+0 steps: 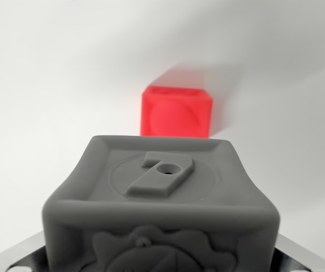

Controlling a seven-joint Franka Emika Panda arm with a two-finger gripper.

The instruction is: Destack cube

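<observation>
A grey cube (pixel 162 198) fills the lower half of the wrist view, very close to the camera. Its top face carries a raised number-like relief with a small hole, and its front face an embossed figure. Dark metal parts of my gripper (pixel 162 258) show at both bottom corners, tight against the cube's sides, so it looks shut on the grey cube. The fingertips themselves are hidden. Behind it a red cube (pixel 176 112) rests on the white surface, apart from the grey one, with a round relief on its front face.
A plain white surface (pixel 49 85) surrounds both cubes. Soft shadows fall to the right of the red cube.
</observation>
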